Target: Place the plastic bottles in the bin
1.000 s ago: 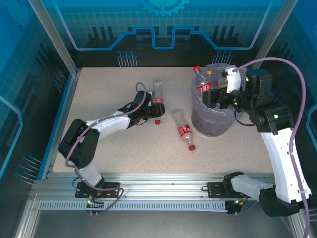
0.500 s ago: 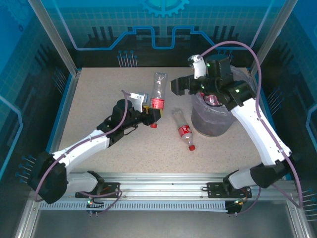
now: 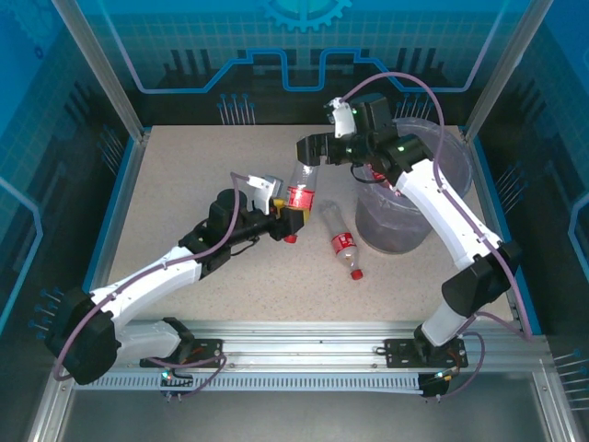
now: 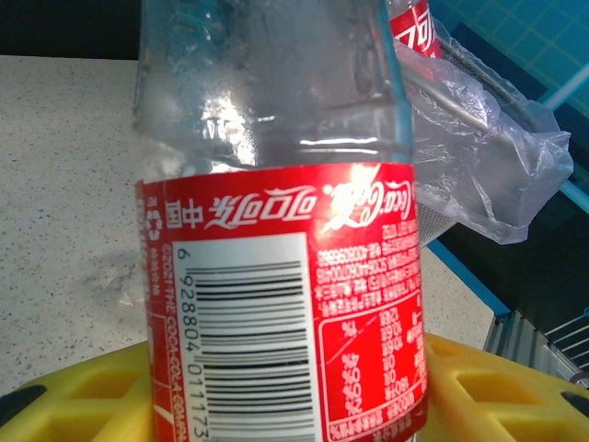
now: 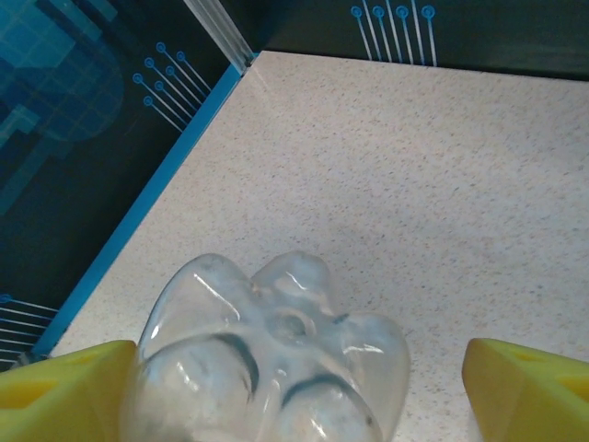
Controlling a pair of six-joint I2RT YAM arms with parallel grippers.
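My overhead camera sits above and behind the arm bases, looking down over the whole bench (image 3: 184,175), both arms and the bin (image 3: 396,230). The left wrist camera looks along its yellow fingers (image 4: 497,387), very close on the Coca-Cola bottle's (image 4: 276,276) red label, with the bin's liner bag (image 4: 488,157) behind. The right wrist camera looks down past that same bottle's lobed base onto the bench's far-left corner; all three views share the bottle.

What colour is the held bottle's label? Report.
The bottle's label is red with white lettering; left wrist view shows best.
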